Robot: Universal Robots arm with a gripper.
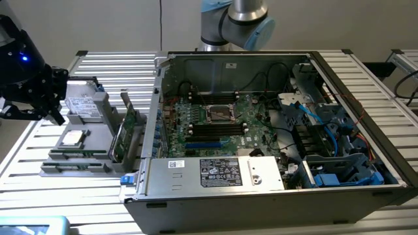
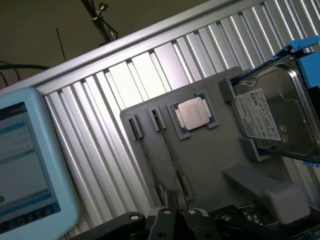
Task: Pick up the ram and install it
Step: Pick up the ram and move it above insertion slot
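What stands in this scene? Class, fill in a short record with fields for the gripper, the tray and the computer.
gripper: shut, over the gray tray
tray contents: processor chip, hard drive
computer case: open, on the exterior view's right of the tray
motherboard: black memory slots beside the processor socket
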